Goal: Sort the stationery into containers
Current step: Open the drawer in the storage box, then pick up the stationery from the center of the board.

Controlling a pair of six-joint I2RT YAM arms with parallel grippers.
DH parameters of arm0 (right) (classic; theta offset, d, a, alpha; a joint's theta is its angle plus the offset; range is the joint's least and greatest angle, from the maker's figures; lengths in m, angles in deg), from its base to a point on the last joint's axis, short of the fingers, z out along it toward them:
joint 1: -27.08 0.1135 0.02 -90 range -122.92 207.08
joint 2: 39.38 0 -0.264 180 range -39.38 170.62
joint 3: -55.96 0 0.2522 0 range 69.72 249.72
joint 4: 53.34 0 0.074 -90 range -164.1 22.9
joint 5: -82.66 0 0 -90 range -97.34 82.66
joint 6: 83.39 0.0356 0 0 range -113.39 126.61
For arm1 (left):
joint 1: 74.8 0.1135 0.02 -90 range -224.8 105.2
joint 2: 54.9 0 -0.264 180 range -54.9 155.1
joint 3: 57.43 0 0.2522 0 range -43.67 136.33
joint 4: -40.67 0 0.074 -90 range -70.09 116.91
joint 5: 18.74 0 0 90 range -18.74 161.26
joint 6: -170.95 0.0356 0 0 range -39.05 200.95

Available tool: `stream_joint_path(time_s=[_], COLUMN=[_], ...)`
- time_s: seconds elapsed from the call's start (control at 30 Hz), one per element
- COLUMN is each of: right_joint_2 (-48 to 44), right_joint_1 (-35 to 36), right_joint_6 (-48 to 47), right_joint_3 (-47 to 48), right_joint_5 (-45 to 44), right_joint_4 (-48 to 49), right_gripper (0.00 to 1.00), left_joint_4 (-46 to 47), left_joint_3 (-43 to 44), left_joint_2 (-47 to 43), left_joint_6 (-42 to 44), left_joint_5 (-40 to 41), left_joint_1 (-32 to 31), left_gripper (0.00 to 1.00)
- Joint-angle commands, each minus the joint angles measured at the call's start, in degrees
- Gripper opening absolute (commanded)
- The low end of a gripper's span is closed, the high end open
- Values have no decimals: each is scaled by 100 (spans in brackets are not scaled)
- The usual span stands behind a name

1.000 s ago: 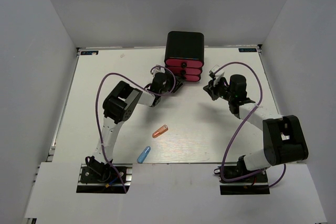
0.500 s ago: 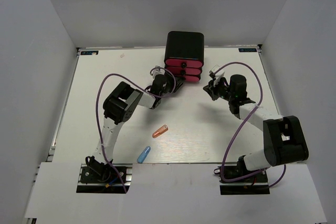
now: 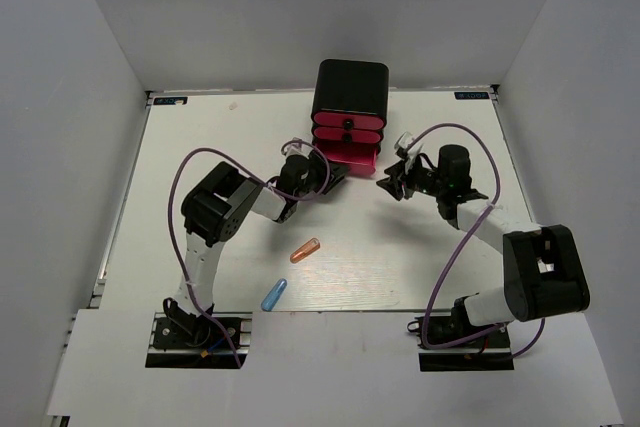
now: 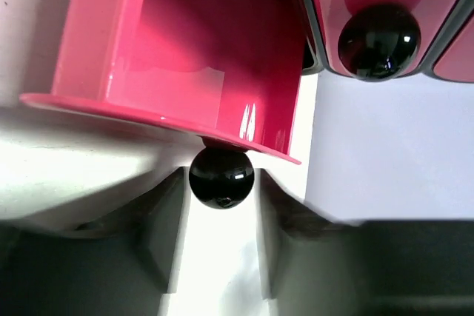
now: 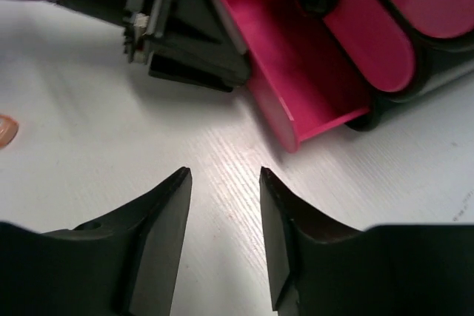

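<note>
The containers are a black cabinet (image 3: 352,87) with three pink drawers. The bottom drawer (image 3: 348,155) stands pulled out; its inside (image 4: 200,27) shows bare pink. Its black knob (image 4: 221,177) sits between the fingertips of my left gripper (image 4: 221,177), whose jaws stand open with a thin gap on each side of the knob. My right gripper (image 5: 224,175) is open over bare table just right of the drawer, with nothing in it. The stationery in view is an orange capsule (image 3: 305,250) and a blue capsule (image 3: 273,294), lying on the table nearer the arm bases.
The two upper drawers are shut, and the middle drawer's knob (image 4: 378,41) shows. My left gripper (image 5: 185,27) is close to the right one, across the drawer's front corner. White walls ring the table (image 3: 200,167).
The bottom drawer has slid out of the cabinet with my left gripper drawing back. The left jaws have since loosened off the knob. The right gripper has gone from shut to open.
</note>
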Motion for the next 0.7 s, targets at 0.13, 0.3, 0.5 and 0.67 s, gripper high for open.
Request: stream_joint_path(time_s=[0.13,0.3,0.5,0.67], right_joint_2=[-110,136,978,1559], right_joint_1=[-23,12,134,644], right_joint_6=[-1979,-4241,-7778,-8919], right_joint_3=[527,1071,1871,2277], right_joint_5=[2150,2909,3173,2928], right_joint_4=[-1769,-3854,-7059,-8058], right_gripper=[57,60,69,69], left_joint_4=[-218,-613,-1482,-3458], left_joint_3=[-61,-666,-1449,-1844], left_joint_2=[-704,-1407,-3038,-4648], left_joint_6=[277,583,1136,2016], left_joint_5=[-390,-636,-629,292], left_joint_1=[-26,-26,79,184], left_gripper=[64,69,71,91])
